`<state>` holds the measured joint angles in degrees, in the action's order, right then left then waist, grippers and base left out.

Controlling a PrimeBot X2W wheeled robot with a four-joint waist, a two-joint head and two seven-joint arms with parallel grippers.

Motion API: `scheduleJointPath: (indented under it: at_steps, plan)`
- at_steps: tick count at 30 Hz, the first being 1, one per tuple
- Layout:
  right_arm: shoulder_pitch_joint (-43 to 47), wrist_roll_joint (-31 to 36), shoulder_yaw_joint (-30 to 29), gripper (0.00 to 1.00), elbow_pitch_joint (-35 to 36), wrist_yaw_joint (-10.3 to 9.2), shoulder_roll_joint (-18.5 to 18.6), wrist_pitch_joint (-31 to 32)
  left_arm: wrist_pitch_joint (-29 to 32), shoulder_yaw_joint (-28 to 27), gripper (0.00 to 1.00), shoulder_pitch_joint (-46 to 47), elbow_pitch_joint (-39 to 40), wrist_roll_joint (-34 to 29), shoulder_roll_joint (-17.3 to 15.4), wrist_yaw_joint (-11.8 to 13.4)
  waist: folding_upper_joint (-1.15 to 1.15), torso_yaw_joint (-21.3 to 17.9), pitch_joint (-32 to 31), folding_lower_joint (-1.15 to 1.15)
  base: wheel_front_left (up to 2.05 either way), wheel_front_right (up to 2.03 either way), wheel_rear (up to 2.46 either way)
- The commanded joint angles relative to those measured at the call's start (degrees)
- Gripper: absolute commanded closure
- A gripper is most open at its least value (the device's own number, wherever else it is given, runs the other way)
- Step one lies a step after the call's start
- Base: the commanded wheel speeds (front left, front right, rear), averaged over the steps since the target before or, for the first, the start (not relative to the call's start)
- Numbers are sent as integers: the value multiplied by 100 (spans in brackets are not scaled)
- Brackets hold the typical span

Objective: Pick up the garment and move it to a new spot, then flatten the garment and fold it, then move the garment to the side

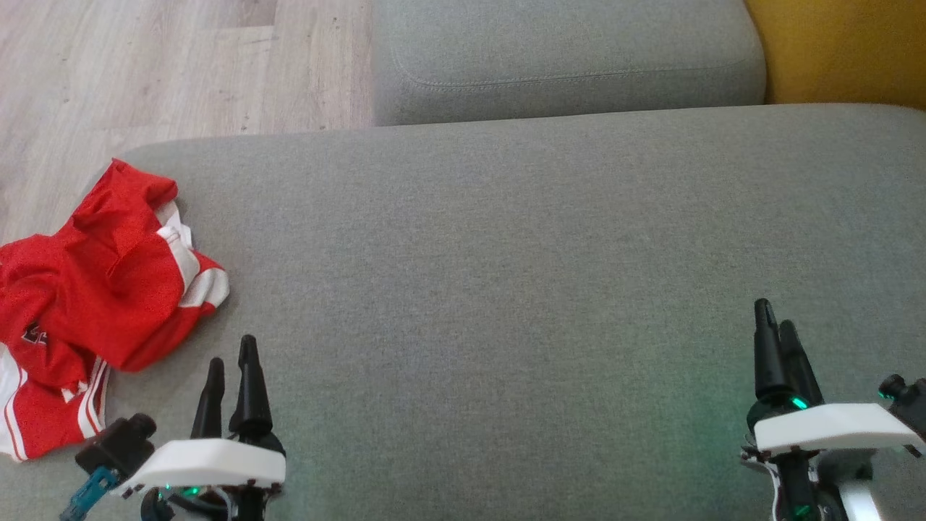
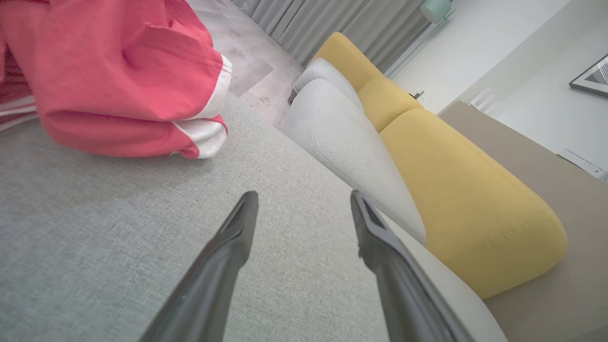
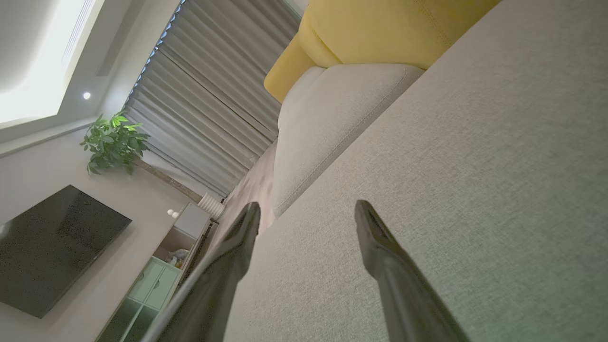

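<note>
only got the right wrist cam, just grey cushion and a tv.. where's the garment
observer: head view has the red garment crumpled at the left edge of the grey seat cushion, far across from your right gripper.
operator: anything holding it
observer: no. the left gripper is open just beside it, fingers apart from the cloth.
</note>
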<state>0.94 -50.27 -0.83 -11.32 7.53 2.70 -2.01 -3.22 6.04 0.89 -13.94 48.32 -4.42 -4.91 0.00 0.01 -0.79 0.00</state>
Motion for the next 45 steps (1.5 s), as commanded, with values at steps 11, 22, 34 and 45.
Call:
scheduleJointPath:
  at_steps: [11,22,34,45]
  plan:
    - [-39,914,318,0,399,-2,51,-117,-253,13,0,246,81,-783,-162,177,0,-16,-23,0,0,0,0]
    - [18,1712,493,0,578,-3,83,-112,-440,142,0,297,-65,-1577,-274,293,0,-15,-47,0,0,0,0]
    - [97,2523,615,0,773,-3,87,-26,-644,313,0,392,-146,-2395,-455,285,0,-18,-50,0,0,0,0]
    - [161,3229,716,0,957,-4,76,2,-831,415,0,430,-198,-3089,-559,335,0,-11,-62,0,0,0,0]
